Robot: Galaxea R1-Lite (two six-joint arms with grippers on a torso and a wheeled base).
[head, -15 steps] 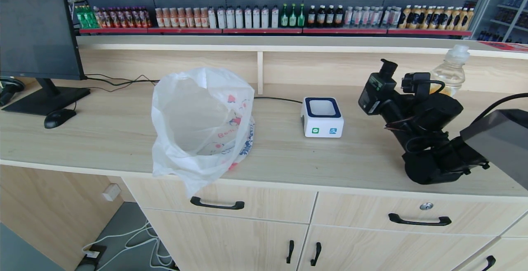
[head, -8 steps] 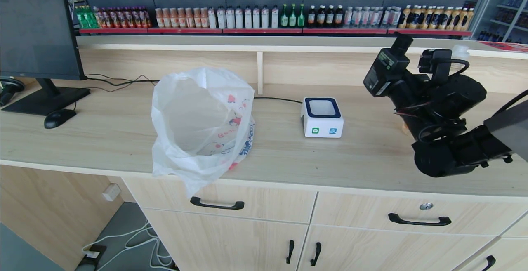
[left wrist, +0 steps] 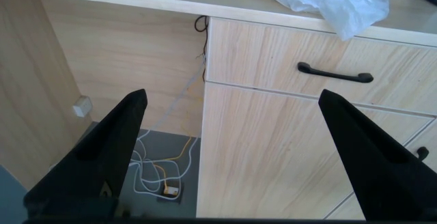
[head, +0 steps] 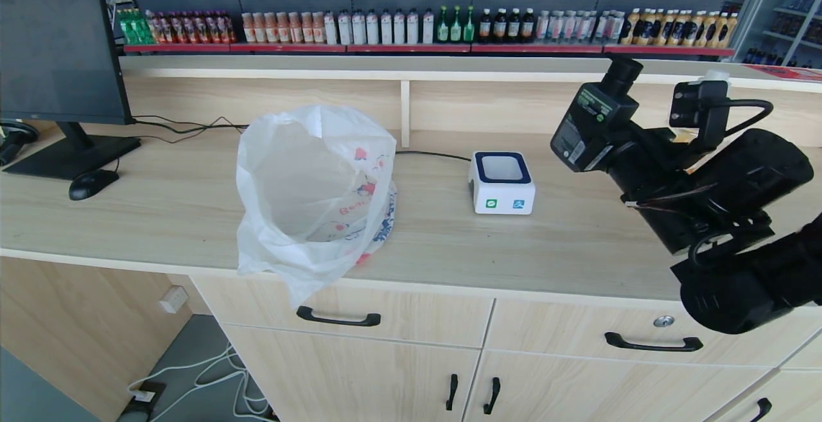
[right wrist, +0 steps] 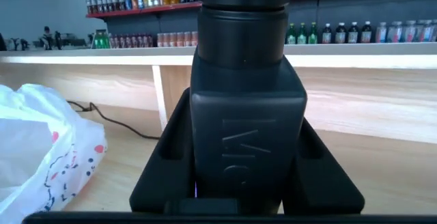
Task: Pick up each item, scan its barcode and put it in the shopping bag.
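right tool (head: 628, 160): closed on the black bottle (head: 594, 120), held in the air over the right part of the table (head: 160, 210).
black bottle: tilted, with its round cap up and toward the back; a label with green marks faces the head camera. In the right wrist view its squarish body (right wrist: 246, 115) sits clamped between the two fingers.
left tool (left wrist: 232, 94): fingers spread wide with nothing between them, held back in front of the cabinet, a little above table height.
shopping bag (head: 314, 184): white plastic, standing open-mouthed near the table's front edge, with a fold hanging over it.
scanner (head: 502, 183): white box with a dark-framed window, between the bag and the bottle, touching neither.
left end: monitor (head: 58, 43) and mouse (head: 92, 184).
behind: shelves of drinks (head: 411, 24).
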